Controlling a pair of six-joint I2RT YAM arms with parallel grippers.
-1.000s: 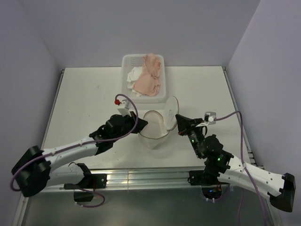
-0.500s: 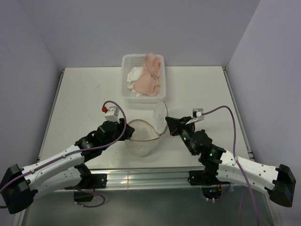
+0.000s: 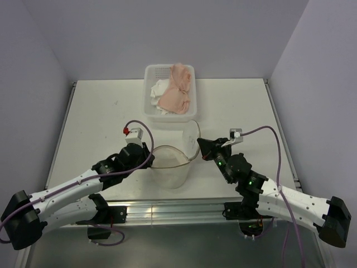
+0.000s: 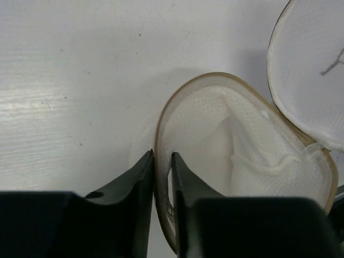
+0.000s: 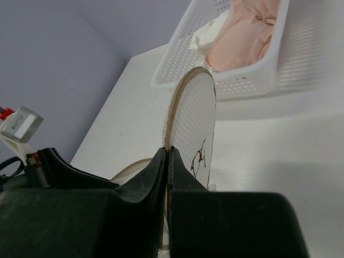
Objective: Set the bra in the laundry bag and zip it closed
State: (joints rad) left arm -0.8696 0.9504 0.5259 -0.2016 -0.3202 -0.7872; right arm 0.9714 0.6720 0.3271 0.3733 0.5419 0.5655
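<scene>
1. Laundry bag (image 3: 173, 167) sits open on the desk (image 3: 100, 111) in front of the basket (image 3: 150, 72), nearer the arm bases and further left than a second ago.
2. Bra (image 4: 252, 150) lies bunched inside it, white against the mesh.
3. Left claw (image 4: 162, 157) is nipped almost closed on the bag's rim, as before.
4. Right claw (image 5: 166, 153) stays clamped on the edge of the lid (image 5: 196, 118), which stands upright.

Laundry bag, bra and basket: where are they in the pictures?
laundry bag (image 4: 159, 129), left wrist view, its tan rim.
bra (image 4: 252, 161), left wrist view, white fabric inside the bag.
basket (image 5: 242, 86), right wrist view, holey side wall.
</scene>
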